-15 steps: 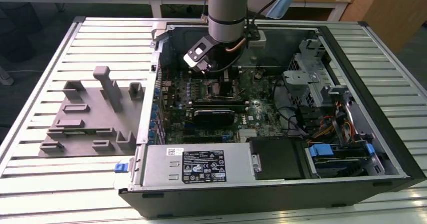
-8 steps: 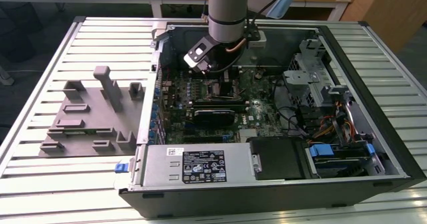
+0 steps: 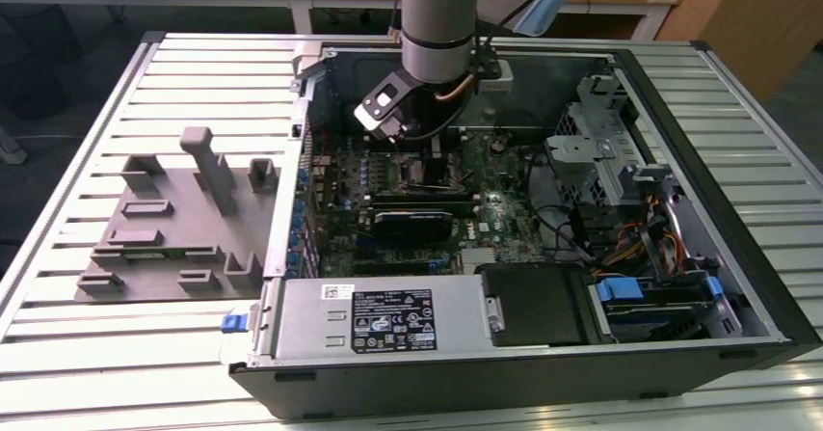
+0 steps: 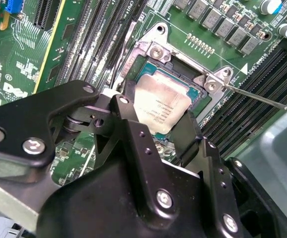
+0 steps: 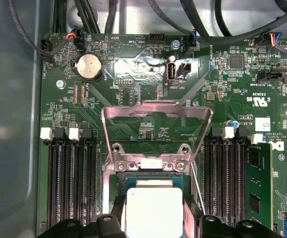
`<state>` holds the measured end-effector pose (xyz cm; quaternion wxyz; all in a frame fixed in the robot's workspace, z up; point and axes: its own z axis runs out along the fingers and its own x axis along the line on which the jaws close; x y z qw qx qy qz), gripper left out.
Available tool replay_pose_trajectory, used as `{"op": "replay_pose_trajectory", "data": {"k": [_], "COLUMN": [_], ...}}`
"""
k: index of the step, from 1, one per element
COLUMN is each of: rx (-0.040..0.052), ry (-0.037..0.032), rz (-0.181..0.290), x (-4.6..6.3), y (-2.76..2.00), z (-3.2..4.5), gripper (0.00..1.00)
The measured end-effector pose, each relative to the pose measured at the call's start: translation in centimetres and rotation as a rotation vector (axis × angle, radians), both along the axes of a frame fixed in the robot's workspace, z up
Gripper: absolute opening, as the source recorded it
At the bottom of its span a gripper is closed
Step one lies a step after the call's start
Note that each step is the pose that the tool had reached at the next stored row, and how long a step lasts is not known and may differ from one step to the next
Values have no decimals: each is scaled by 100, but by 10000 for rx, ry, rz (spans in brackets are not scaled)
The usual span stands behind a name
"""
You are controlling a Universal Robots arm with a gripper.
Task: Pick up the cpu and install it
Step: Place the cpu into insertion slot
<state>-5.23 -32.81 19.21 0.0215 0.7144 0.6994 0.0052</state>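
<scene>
The cpu [image 4: 162, 105], a flat square chip with a silvery top plate, sits between my gripper's black fingers [image 4: 129, 116] directly over the open socket [image 4: 156, 52] on the green motherboard. The fingers press against its two opposite edges, so my gripper [image 4: 158, 124] is shut on it. In the first wrist view the cpu [image 5: 154, 210] lies just below the raised metal load plate [image 5: 156, 119], with my gripper [image 5: 154, 222] around it. In the exterior view my gripper [image 3: 418, 147] reaches down into the open computer case above the socket [image 3: 425, 168].
Memory slots [image 5: 69, 178] flank the socket, one holding a memory stick [image 5: 256, 183]. The thin socket lever [image 4: 262, 99] sticks out sideways. A black card [image 3: 411, 224], power supply [image 3: 373, 320] and drive cage [image 3: 604, 151] crowd the case. Grey tray blocks [image 3: 180, 228] stand at the exterior view's left.
</scene>
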Motion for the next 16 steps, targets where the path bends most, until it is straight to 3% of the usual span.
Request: {"op": "replay_pose_trajectory", "data": {"k": [16], "rx": [10], "ry": [-1], "rz": [-2], "x": [0], "y": [7], "z": [-2], "gripper": [54]}}
